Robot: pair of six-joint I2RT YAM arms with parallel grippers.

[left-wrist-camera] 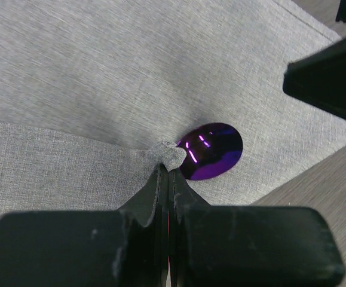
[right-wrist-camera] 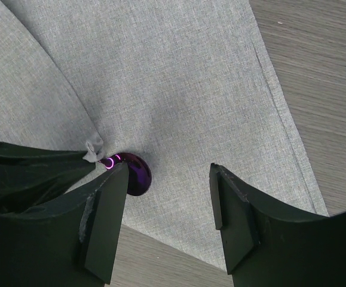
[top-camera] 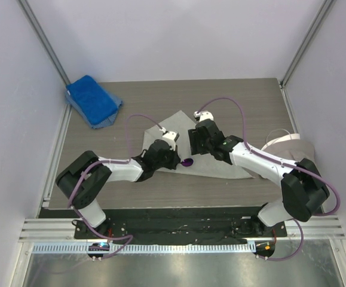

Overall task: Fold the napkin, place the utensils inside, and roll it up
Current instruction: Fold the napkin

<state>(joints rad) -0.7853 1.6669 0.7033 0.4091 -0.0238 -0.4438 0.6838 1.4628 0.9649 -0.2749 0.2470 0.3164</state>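
Note:
The light grey napkin (top-camera: pixel 220 164) lies spread on the table's middle; it also fills the left wrist view (left-wrist-camera: pixel 131 72) and the right wrist view (right-wrist-camera: pixel 178 78). The purple utensil's round head (top-camera: pixel 187 162) pokes out from under a napkin fold; its handle is hidden. It shows in the left wrist view (left-wrist-camera: pixel 213 151) and the right wrist view (right-wrist-camera: pixel 134 172). My left gripper (left-wrist-camera: pixel 168 162) is shut on a pinch of napkin fold beside the head. My right gripper (right-wrist-camera: pixel 170 179) is open well above the napkin, its fingers clear of the head.
A bright blue towel (top-camera: pixel 92 100) lies at the table's back left corner. A beige-grey cloth with a white edge (top-camera: pixel 286 143) lies at the right edge. Grey walls and metal posts close in both sides. The table's front edge (top-camera: pixel 161 206) is just behind the arm bases.

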